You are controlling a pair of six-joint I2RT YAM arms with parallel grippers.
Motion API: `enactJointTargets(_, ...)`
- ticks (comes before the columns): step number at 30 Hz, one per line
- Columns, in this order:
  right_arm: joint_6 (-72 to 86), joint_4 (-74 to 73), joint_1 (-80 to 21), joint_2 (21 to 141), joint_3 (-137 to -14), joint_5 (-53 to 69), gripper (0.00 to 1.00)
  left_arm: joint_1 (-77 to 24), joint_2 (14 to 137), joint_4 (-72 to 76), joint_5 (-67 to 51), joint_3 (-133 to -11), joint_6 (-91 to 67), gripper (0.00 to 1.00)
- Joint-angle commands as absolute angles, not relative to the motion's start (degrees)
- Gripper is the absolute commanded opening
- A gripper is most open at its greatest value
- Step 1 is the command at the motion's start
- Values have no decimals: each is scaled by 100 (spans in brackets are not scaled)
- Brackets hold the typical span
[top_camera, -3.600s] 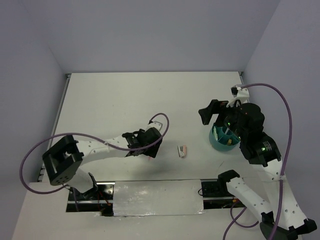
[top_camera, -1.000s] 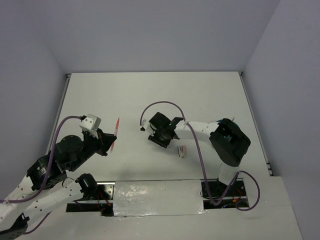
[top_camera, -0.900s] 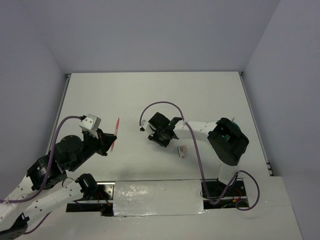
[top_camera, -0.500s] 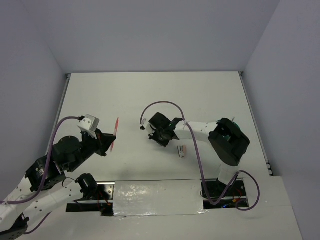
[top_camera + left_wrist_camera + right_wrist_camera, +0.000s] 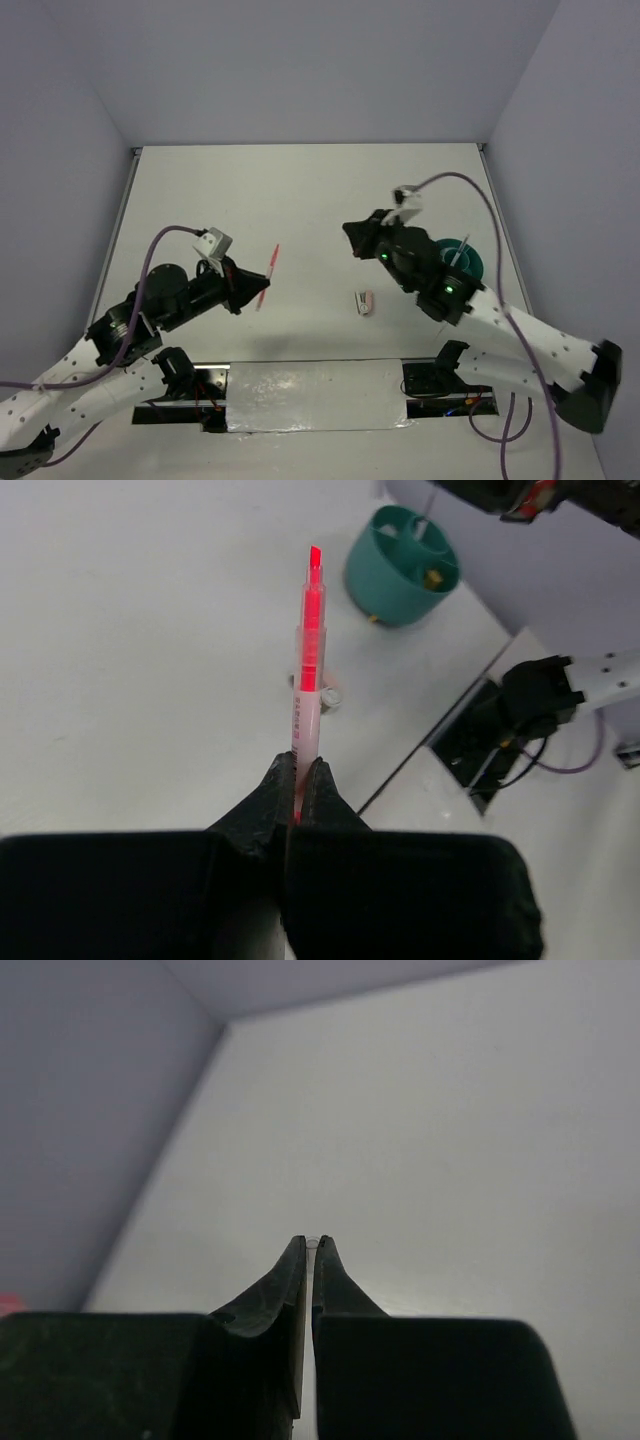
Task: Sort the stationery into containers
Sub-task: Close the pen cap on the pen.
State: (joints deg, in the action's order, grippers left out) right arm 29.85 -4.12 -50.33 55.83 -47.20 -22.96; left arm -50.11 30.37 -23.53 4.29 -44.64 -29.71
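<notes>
A pink-red pen [image 5: 266, 277] sticks out of my left gripper [image 5: 243, 290], which is shut on its middle above the table's left half. In the left wrist view the pen [image 5: 308, 670] points towards the teal cup [image 5: 402, 565], with the left gripper [image 5: 298, 770] clamped on it. The pink-white mini stapler [image 5: 364, 302] lies on the table, partly behind the pen [image 5: 328, 695]. My right gripper [image 5: 350, 231] hangs left of the cup [image 5: 476, 262]. Its jaws [image 5: 313, 1245] are shut, with a small clear piece [image 5: 313, 1241] showing between the tips. A thin pale pen [image 5: 462, 250] stands in the cup.
My right arm [image 5: 440, 285] covers the cup's near side. A shiny foil strip [image 5: 300, 395] and black mounts [image 5: 530, 700] line the near edge. Purple cables [image 5: 470, 190] loop above both arms. Grey walls close in the table on three sides.
My right gripper has shut, risen from the table's middle and swung right towards the cup, which now shows. My left arm has carried the pen to the right.
</notes>
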Motion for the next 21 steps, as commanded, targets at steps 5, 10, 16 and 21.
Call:
enactJointTargets(5, 5035, 1255, -5265, 3939, -3613, -2963, 0, -5062, 3487, 1165, -1370, -3402, -3744, 0)
enactJointTargets(10, 4958, 2100, -5309, 3682, -3410, -2216, 0, -5220, 3946, 2056, -1670, -3296, -3814, 0)
enactJointTargets(16, 4632, 2927, -5528, 3858, -3278, -1731, 0, -5344, 4333, 2259, -1723, -3393, -3788, 0)
enactJointTargets(21, 4395, 3075, -5844, 4051, -3349, -1775, 0, -5353, 4395, 2198, -1582, -3366, -3806, 0)
